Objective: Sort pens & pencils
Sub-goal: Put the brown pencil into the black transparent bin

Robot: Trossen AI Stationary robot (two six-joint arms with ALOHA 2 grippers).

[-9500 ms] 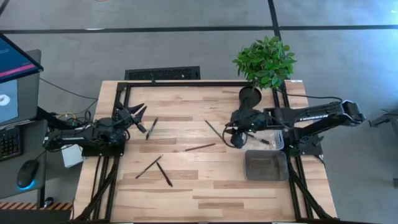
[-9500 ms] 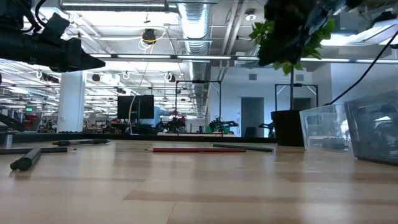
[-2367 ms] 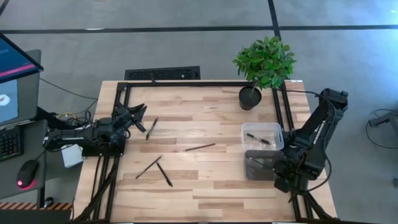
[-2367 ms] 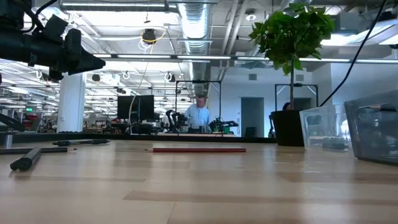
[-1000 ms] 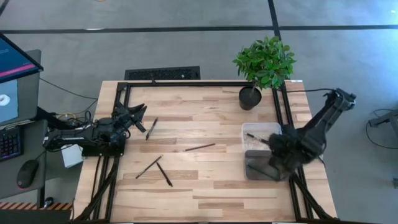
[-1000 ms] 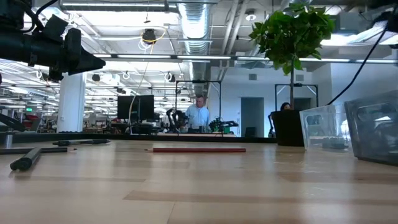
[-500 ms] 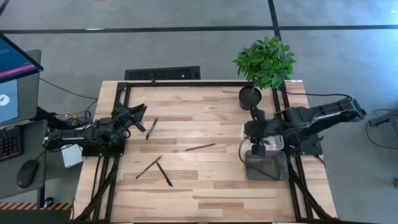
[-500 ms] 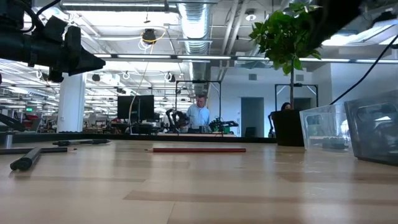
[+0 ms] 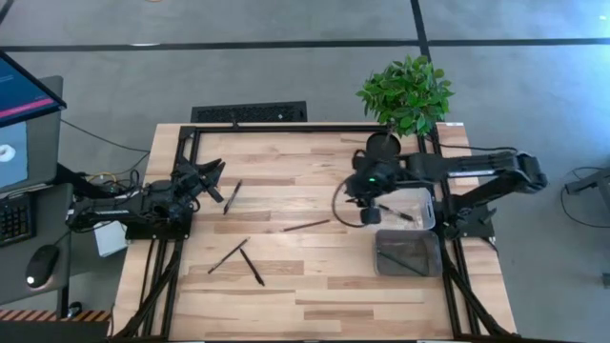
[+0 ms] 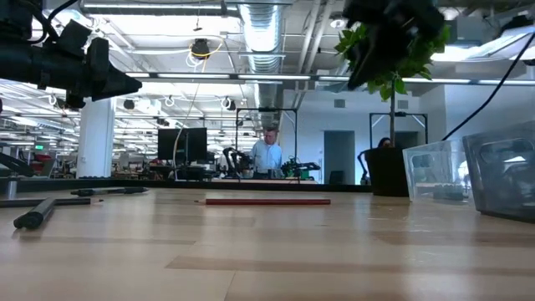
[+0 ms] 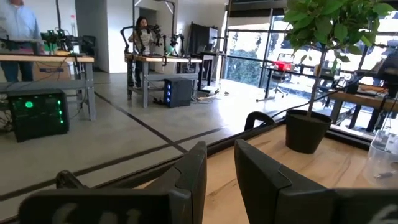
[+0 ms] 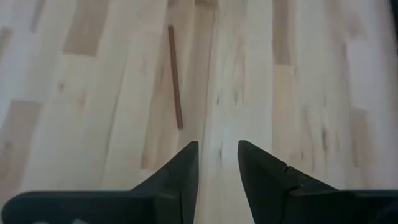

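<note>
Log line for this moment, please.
right tool: open, empty, above reddish-brown pencil | left tool: open, waiting at left edge | clear bin: holds pen

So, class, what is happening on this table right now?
Two robot arms are sorting pens and pencils. The right gripper, open and empty, hangs above the wooden table near a reddish-brown pencil. One stick lies in the clear bin on the right. The left gripper waits at the left edge, beside another pen.

right hand (image 9: 365, 203) swung from bins to table centre, apparently empty
</note>
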